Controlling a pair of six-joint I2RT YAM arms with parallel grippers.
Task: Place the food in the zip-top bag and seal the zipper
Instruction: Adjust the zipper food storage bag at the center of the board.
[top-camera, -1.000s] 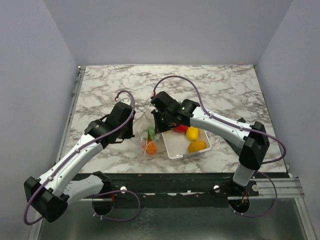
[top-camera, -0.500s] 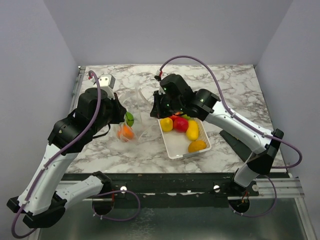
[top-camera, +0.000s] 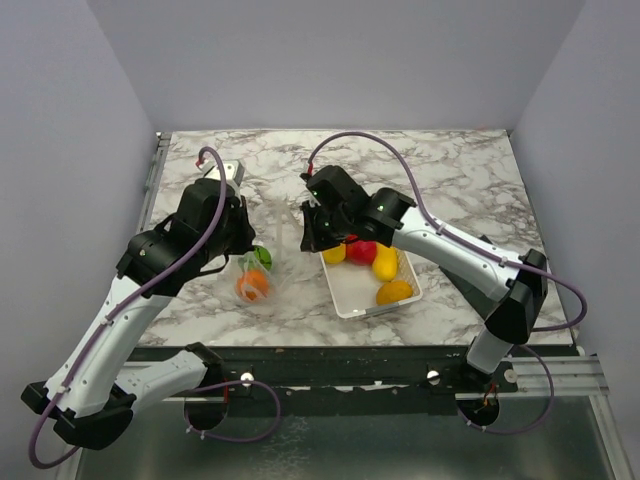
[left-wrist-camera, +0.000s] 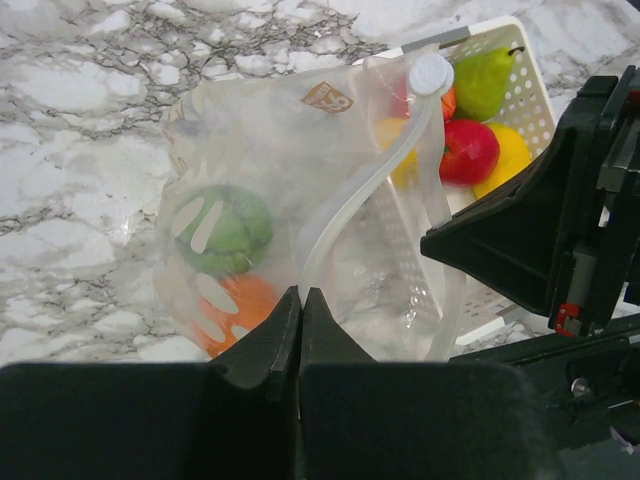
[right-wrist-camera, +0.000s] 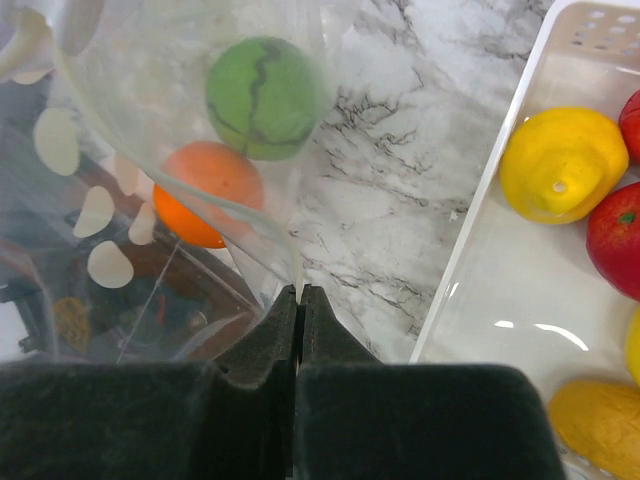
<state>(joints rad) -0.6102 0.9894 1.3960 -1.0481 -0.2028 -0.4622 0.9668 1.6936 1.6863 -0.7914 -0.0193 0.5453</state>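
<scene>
Counts: 2 arms, 1 zip-top bag (left-wrist-camera: 300, 150), 1 white basket (right-wrist-camera: 478, 205), 8 fruits that I can count.
- In the bag: dark green fruit (right-wrist-camera: 262, 97) and orange fruit (right-wrist-camera: 205, 190), touching each other.
- In the basket: pear (left-wrist-camera: 485, 80), small red fruit, red apple (left-wrist-camera: 468, 152), first yellow fruit (top-camera: 335, 253), second yellow fruit (top-camera: 385, 264), orange-yellow fruit (top-camera: 395, 292).

Pose: the left arm (top-camera: 150, 290) has its elbow high and its forearm over the table (top-camera: 450, 180), with the wrist pitched down. The right arm (top-camera: 450, 255) reaches diagonally across the basket, wrist also tipped down at the basket corner.

Left gripper (left-wrist-camera: 301, 300): jaws fully closed, pinching the bag's edge right where the zipper (left-wrist-camera: 380, 177) meets the tips. Right gripper (right-wrist-camera: 299, 297): jaws fully closed, with a fold of bag film running into the tips.

Bag location: stretched between the two grippers, directly ahead of both sets of fingertips. Both fruits sit ahead of and slightly left of each gripper's tips. The basket lies to the right of the right gripper's tips.

Orientation: the zipper runs as a curved line away from the left gripper's tips to the white slider (left-wrist-camera: 430, 73), which is out near the right gripper. The bag's long axis follows that line, gripper to gripper.
</scene>
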